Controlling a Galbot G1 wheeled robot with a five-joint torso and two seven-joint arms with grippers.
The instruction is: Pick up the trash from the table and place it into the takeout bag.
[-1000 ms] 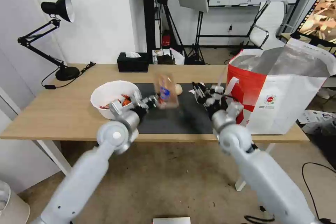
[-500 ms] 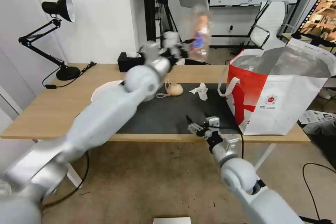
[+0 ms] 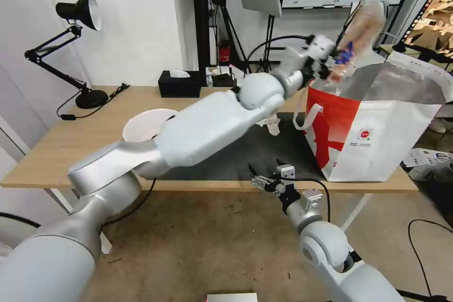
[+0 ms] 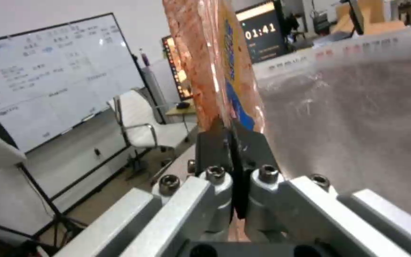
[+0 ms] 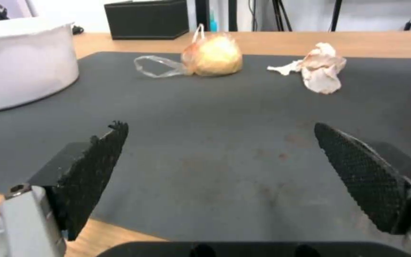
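My left gripper is shut on the clear, soft plastic food bag, holding it tilted over the open top of the takeout bag. In the left wrist view the left gripper pinches the food bag's creased film, with the takeout bag's foil lining behind it. My right gripper hangs open at the table's front edge. Past its open fingers lie the beige lump, the crumpled tissue and the white bowl. The left arm hides much of the bowl.
A black tissue box sits at the table's back edge and a black desk lamp stands at the back left. The dark mat covers the table's middle. An office chair and stands fill the room behind.
My left arm has swung up and right with the food bag, from over the mat to above the takeout bag's opening. The right gripper has drawn back to the table's front edge.
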